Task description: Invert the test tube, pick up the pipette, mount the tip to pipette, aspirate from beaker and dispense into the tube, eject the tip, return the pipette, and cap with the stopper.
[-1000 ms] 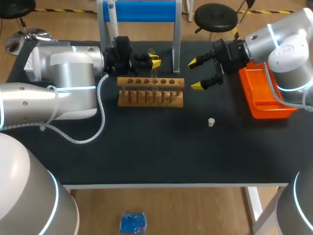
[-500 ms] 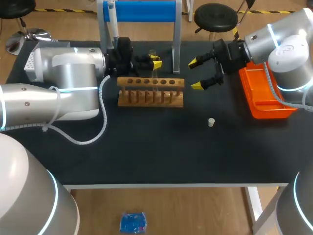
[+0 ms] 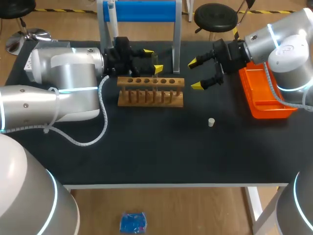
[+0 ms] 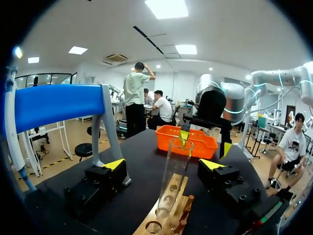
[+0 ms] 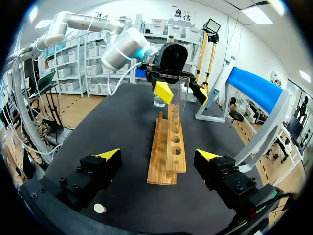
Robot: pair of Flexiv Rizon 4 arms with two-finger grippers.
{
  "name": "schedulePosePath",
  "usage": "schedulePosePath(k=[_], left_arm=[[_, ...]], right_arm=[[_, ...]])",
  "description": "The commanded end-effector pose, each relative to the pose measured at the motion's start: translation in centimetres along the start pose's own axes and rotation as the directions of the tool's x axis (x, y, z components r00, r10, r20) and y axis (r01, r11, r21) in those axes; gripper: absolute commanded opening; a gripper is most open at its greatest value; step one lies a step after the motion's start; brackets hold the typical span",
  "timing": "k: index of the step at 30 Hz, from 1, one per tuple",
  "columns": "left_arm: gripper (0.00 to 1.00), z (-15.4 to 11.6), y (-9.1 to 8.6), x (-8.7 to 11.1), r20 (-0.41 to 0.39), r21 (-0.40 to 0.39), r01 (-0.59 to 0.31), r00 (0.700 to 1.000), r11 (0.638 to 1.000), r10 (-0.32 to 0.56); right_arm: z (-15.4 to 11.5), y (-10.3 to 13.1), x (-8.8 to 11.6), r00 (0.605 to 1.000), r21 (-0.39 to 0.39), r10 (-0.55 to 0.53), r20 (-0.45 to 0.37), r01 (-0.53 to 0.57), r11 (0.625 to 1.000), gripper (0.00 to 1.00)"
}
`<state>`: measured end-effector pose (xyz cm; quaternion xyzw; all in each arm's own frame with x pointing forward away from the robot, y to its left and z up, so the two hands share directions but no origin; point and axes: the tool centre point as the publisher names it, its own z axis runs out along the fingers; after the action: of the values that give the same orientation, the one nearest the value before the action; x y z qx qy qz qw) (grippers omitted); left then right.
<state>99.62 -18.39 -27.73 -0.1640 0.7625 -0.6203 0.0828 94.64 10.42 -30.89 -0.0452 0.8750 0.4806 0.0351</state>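
Observation:
A clear test tube (image 4: 175, 172) stands upright, mouth up, in a hole of the wooden rack (image 3: 150, 92). My left gripper (image 3: 151, 59) is open around it, and its yellow fingertips (image 4: 115, 164) stand clear of the glass on both sides. My right gripper (image 3: 195, 74) hovers open and empty to the right of the rack, seen end-on as the rack (image 5: 167, 147) in its wrist view. The tube (image 5: 183, 94) shows there between the left gripper's tips. The white pipette (image 3: 111, 18) hangs on the blue stand (image 3: 142, 11). A small stopper (image 3: 211, 122) lies on the mat. A beaker (image 5: 159, 101) sits behind the rack.
An orange tray (image 3: 264, 95) lies at the right edge of the table, under my right arm. The blue stand's grey legs (image 3: 176, 36) rise just behind the rack. My left arm's bulky links cover the table's left part.
My left gripper has opened and let go of the test tube, which now stands in the rack. The right arm has not moved.

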Motion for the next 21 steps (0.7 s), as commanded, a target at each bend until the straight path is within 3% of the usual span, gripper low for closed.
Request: schedulePosePath(k=[1,13,21], left_arm=[[1.0,-0.1,-0.3,0.4,0.009,-0.008,-0.011,1.0,1.0,0.011],[1.0,-3.5,-2.9,-0.1,0.034,-0.062,-0.07,0.997,0.996,0.072],[1.0,-8.5,-4.3,0.1,0.047,-0.075,-0.069,0.996,0.995,0.073]], right_arm=[[-0.2,0.1,0.0,1.0,0.004,0.001,-0.003,-0.001,1.0,1.0],[-0.2,0.1,0.0,1.0,0.004,0.001,-0.003,-0.001,1.0,1.0],[-0.2,0.1,0.0,1.0,0.004,0.001,-0.003,-0.001,1.0,1.0]])
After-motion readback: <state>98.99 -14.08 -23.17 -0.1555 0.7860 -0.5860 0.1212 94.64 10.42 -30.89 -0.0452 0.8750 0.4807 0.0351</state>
